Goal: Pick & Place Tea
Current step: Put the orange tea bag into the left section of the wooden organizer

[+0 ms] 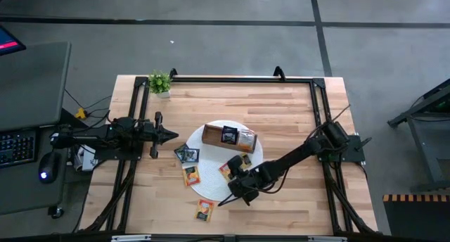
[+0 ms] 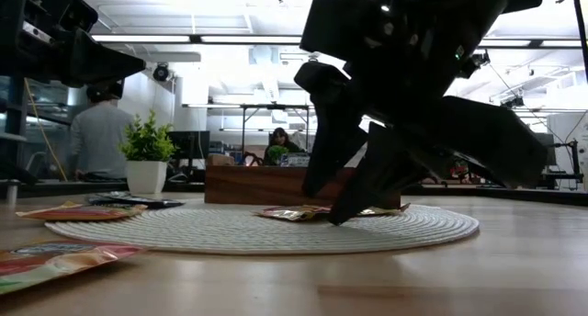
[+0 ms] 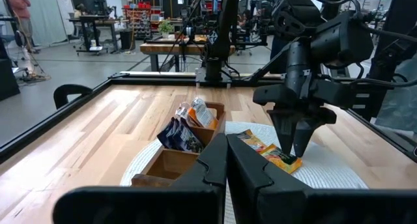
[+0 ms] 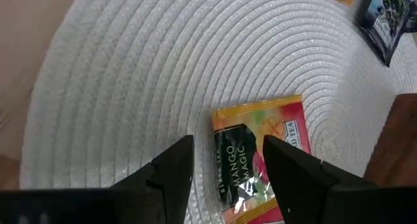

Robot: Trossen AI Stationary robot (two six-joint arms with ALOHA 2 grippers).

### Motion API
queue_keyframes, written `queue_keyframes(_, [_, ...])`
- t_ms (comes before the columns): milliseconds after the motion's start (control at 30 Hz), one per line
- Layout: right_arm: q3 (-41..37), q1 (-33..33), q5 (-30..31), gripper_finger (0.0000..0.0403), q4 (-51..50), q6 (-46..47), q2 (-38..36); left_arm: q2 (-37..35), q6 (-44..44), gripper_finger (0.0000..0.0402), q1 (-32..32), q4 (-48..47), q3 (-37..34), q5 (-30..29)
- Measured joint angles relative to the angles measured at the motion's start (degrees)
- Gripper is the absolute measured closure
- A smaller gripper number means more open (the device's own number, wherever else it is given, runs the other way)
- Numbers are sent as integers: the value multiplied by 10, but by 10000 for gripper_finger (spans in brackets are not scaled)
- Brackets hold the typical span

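Observation:
Tea sachets lie scattered. An orange-yellow mango sachet (image 4: 260,155) lies flat on the round white woven mat (image 1: 211,187), also seen in the high view (image 1: 230,166). My right gripper (image 4: 228,160) (image 1: 236,176) is open and points down, one finger on either side of this sachet's edge. Dark sachets (image 1: 187,155) and orange ones (image 1: 190,175) (image 1: 204,210) lie on the wood. Others stand in the brown wooden box (image 1: 211,134). My left gripper (image 1: 172,134) (image 3: 226,162) is shut, hovering left of the mat, touching nothing. My right gripper comes from above, its fingertips (image 2: 342,215) down at the mat beside the mango sachet's edge (image 4: 225,136). Whether they touch the sachet, I cannot tell. The sachet lies flat on the mat.
A small potted plant (image 1: 160,82) stands at the far left corner. The box (image 3: 166,164) sits on the mat's far part. A black frame rims the table. People sit and stand in the room beyond. Bare wood shows on the right and near sides.

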Motion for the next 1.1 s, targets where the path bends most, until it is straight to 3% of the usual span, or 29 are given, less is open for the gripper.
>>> queue_keyframes(767, [1,-11,11,225,26,-38,16,0,0,401,0,0,0,0])
queue_keyframes(1100, [0,-12,15,306,26,-17,18,0,0,401,0,0,0,0])
